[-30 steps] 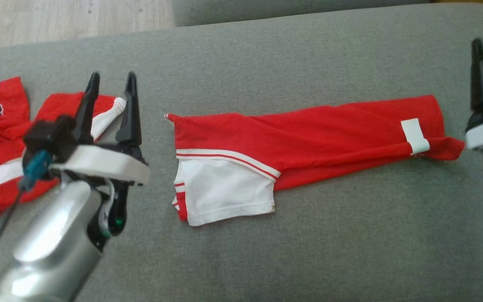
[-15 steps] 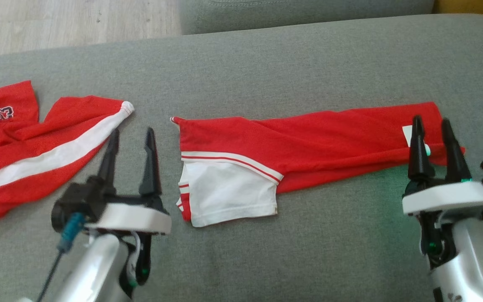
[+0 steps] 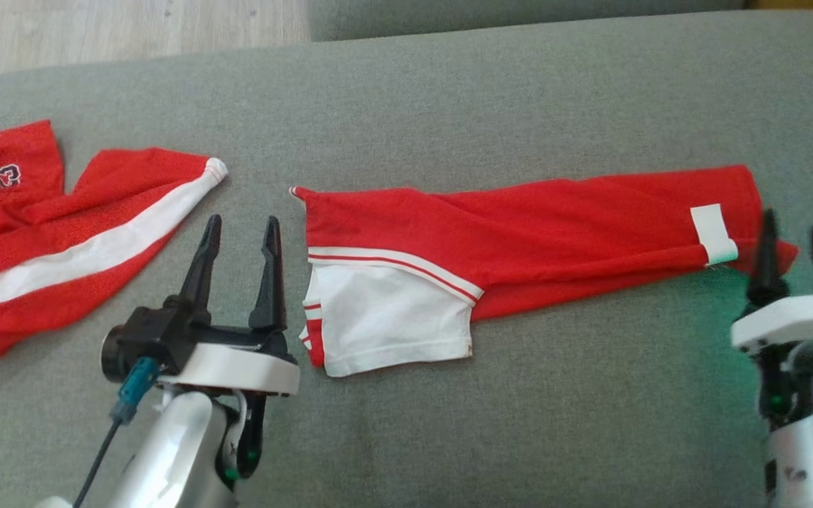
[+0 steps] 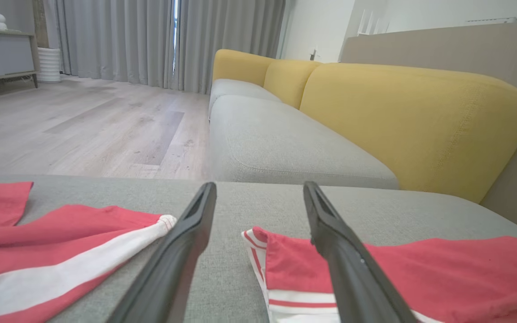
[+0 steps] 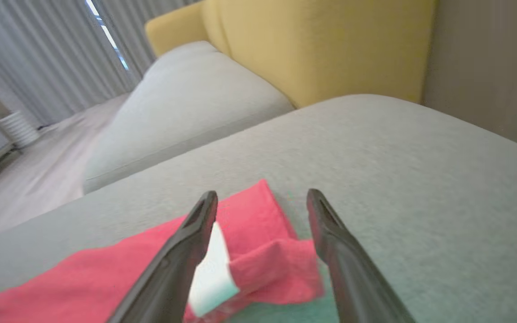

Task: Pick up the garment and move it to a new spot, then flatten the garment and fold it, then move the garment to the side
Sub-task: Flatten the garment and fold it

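Observation:
A red garment [image 3: 519,233] with a white panel and white label lies folded into a long strip across the grey cushion [image 3: 449,106]. My left gripper [image 3: 241,229] stands open just left of the strip's white end, nothing between its fingers; the left wrist view shows that end [image 4: 285,251] beside the right finger. My right gripper [image 3: 795,236] stands open at the strip's right tip, over the red corner [image 5: 276,264] near the white label [image 5: 211,269].
A second red garment [image 3: 46,233] with a white stripe and lettering lies at the cushion's left edge. Wooden floor [image 3: 96,28] lies beyond the cushion. A yellow sofa back [image 4: 397,112] and another grey seat [image 4: 276,143] stand ahead.
The right gripper came in from the far right edge to the strip's right tip. The left gripper dropped back from the second garment to beside the strip's white end. The camera shifted slightly.

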